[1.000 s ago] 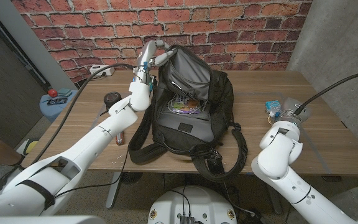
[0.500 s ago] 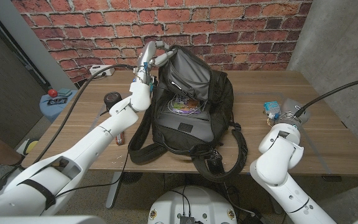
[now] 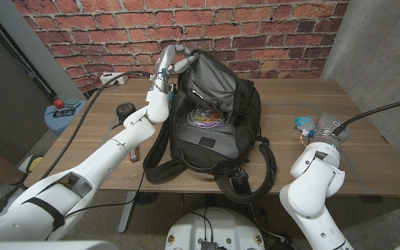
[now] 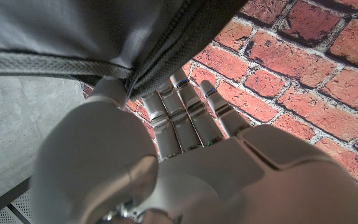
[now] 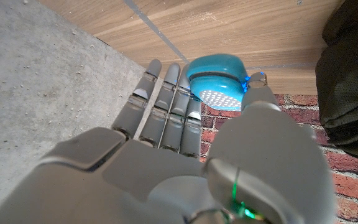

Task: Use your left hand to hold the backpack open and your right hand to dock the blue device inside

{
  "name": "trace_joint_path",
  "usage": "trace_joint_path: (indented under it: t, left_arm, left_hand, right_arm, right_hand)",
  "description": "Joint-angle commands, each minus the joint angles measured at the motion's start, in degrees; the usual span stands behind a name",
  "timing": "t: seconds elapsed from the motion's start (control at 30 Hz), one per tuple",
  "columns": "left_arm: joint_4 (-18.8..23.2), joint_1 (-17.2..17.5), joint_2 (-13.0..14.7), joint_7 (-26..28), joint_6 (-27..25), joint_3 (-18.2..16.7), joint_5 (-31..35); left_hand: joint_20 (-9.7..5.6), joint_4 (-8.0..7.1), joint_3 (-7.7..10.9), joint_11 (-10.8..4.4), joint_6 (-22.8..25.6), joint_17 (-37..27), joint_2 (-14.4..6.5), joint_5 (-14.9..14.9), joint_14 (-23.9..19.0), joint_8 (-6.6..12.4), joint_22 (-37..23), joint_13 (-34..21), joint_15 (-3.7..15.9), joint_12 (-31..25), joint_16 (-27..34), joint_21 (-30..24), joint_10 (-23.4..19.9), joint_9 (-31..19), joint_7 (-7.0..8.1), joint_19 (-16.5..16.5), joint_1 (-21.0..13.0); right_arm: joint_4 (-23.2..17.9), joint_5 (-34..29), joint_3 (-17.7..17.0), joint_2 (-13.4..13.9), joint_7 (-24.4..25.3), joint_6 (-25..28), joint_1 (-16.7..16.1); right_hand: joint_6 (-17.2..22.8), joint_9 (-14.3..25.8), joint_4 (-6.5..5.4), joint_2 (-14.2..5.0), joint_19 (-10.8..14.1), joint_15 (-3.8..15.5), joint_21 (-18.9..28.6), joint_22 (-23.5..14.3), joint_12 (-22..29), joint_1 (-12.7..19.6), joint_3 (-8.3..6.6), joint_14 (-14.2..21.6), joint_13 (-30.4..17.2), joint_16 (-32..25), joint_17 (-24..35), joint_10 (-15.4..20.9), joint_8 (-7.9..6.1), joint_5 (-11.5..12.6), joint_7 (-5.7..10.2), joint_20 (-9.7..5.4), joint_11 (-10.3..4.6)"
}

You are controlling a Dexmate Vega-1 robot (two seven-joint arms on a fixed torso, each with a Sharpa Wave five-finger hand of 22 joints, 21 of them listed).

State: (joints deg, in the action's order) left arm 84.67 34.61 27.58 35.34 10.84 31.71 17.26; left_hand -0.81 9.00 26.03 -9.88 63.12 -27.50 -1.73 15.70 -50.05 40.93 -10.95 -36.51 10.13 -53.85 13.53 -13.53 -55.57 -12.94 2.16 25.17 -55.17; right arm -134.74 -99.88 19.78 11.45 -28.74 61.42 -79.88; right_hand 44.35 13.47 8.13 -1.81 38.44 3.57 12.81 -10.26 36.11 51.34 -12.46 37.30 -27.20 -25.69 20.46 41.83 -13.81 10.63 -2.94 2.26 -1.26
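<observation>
While the left hand (image 3: 169, 61) grips the top rim of the backpack (image 3: 207, 125) and holds the flap up, the bag sits open at mid-table, dark interior and a colourful patch showing inside. Left wrist view confirms fingers (image 4: 185, 109) curled around the zipper edge. Right hand (image 3: 319, 128) is near the table's right side, well apart from the backpack, with the blue device (image 3: 304, 123) pinched between thumb and fingers; right wrist view shows the device (image 5: 219, 84) clamped at the fingertips (image 5: 166, 81), perforated face toward the camera. Small dark cup (image 3: 124, 110) sits on the table (image 3: 283, 97) left of the bag.
</observation>
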Motion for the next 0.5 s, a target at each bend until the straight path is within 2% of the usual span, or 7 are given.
trace_joint_path:
  t: [0.03, 0.33, 0.5]
  left_arm:
    - [-1.09, -0.63, -0.49, -0.07, 1.21, 0.29, -0.37]
    - [-0.72, -0.18, -0.25, 0.21, 1.49, 0.05, -0.36]
    - [-0.91, -0.17, -0.25, 0.2, 1.88, 0.06, -0.35]
  left_hand:
    - [0.44, 0.15, 0.02, 0.19, 0.05, -0.14, -0.69, 0.29, -0.21, 0.31, -0.13, -0.08, -0.38, -0.54, -0.16, 0.08, 0.17, -0.01, -0.24, 0.15, -0.47]
    - [0.39, 0.1, -0.05, 0.08, 0.0, -0.26, -0.71, 0.39, -0.3, 0.32, -0.14, 0.06, -0.37, -0.54, -0.19, 0.08, 0.16, 0.0, -0.16, 0.14, -0.41]
    - [0.34, 0.08, -0.03, 0.08, 0.04, -0.25, -0.74, 0.46, -0.25, 0.37, -0.14, -0.01, -0.34, -0.6, -0.29, 0.08, 0.25, -0.02, -0.14, 0.15, -0.38]
  right_arm:
    - [-4.46, -1.27, -2.5, -8.28, 2.6, -6.88, -5.45]
    - [-9.36, 1.58, -2.66, -11.19, 3.75, -9.45, -9.05]
    - [-12.27, 6.51, -3.63, -12.28, 4.27, -9.93, -10.46]
  right_hand:
    - [1.42, 0.3, 0.13, -0.64, 0.06, 2.25, -0.15, -0.17, 0.15, 0.0, 0.29, 0.78, -0.18, -0.28, 0.08, 0.48, -0.04, 0.25, 0.72, -0.01, -0.35]
    - [1.55, 0.36, 0.12, -0.75, 0.11, 1.99, -0.16, -0.17, 0.09, 0.08, 0.42, 0.85, -0.02, -0.31, 0.1, 0.44, 0.03, 0.22, 0.69, -0.01, -0.21]
    - [1.63, 0.37, 0.09, -0.89, 0.06, 2.21, -0.2, -0.17, 0.14, 0.11, 0.48, 0.8, 0.03, -0.3, 0.13, 0.57, 0.09, 0.22, 0.78, -0.02, -0.25]
